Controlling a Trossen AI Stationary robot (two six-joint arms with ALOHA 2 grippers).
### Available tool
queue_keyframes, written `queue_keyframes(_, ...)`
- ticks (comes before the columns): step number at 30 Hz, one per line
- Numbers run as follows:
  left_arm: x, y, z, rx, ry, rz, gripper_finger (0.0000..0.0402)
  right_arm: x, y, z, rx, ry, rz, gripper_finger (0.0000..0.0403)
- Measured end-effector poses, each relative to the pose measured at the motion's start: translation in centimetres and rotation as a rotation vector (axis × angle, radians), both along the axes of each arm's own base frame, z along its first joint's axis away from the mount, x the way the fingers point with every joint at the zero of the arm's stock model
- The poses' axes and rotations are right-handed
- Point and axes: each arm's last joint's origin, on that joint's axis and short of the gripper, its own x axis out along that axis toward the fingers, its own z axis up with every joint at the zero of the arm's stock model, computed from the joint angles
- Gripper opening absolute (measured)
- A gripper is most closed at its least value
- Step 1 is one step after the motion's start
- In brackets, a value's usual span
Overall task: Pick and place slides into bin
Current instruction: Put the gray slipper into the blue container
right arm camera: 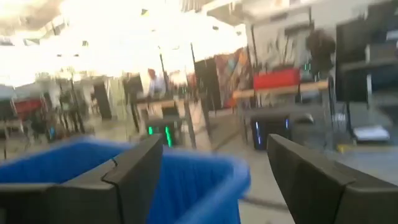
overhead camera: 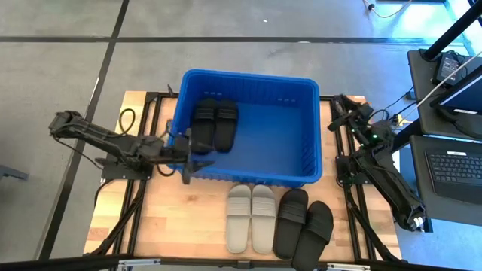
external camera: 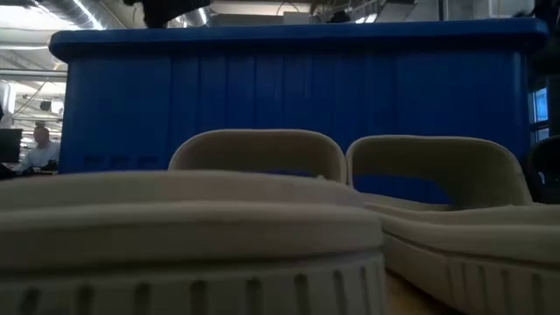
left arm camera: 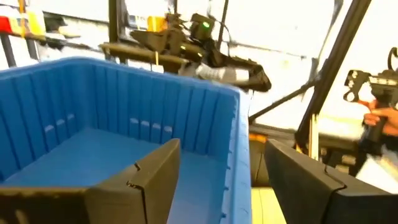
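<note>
The blue bin (overhead camera: pixel 248 128) stands mid-table. Two black slides (overhead camera: pixel 214 122) lie side by side on its floor at the far left. Two light grey slides (overhead camera: pixel 251 218) and two black slides (overhead camera: pixel 303 224) lie on the table in front of the bin; the grey ones fill the low view (external camera: pixel 262 219). My left gripper (overhead camera: pixel 188 156) is open and empty above the bin's near left corner, with the near wall (left arm camera: pixel 242 155) showing between its fingers. My right gripper (overhead camera: pixel 337 102) is open and empty beside the bin's far right corner.
The bin takes up the middle of the wooden table (overhead camera: pixel 196 218); bare board lies near left of the slides. A desk with a laptop (overhead camera: pixel 456 165) stands off the table's right side. People show in the room behind (external camera: pixel 39 144).
</note>
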Motion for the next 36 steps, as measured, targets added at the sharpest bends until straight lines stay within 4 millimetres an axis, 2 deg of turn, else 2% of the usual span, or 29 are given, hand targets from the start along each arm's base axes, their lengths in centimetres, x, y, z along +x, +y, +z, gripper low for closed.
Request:
queue_keyframes(3,-1.4,0.4,-0.5,-0.009,-0.052,-0.007,0.0227,-0.5,0.9,2.4,-0.053,-0.039,0.012,0.0289)
queue_keyframes(6,-2.7,0.6,-0.6,-0.001,-0.083,-0.035,0.0227,-0.9,2.2,5.0,-0.120,-0.064,0.113,0.0289)
queue_keyframes(12,-5.5,1.1,0.8,0.073,-0.201,-0.100,0.0227,-1.8,4.4,9.2,-0.210,-0.069,0.236,0.0289)
queue_keyframes(16,-7.3,1.6,0.9,0.110,-0.191,-0.084,0.0227,-1.8,4.8,11.4,-0.227,-0.067,0.309,0.0289)
queue_keyframes(19,-8.5,2.0,0.8,0.108,-0.188,-0.070,0.0227,-1.3,4.3,12.8,-0.188,-0.071,0.377,0.0289)
queue_keyframes(27,-10.4,2.5,1.1,0.129,-0.238,-0.062,0.0227,2.2,0.8,15.2,-0.079,-0.079,0.567,0.0289)
queue_keyframes(32,-10.5,2.5,0.7,0.139,-0.196,-0.066,0.0227,6.1,-1.2,16.2,-0.114,-0.126,0.703,0.0289)
queue_keyframes(36,-10.5,2.5,0.2,0.137,-0.149,-0.070,0.0227,10.2,-1.9,17.1,-0.102,-0.153,0.795,0.0289)
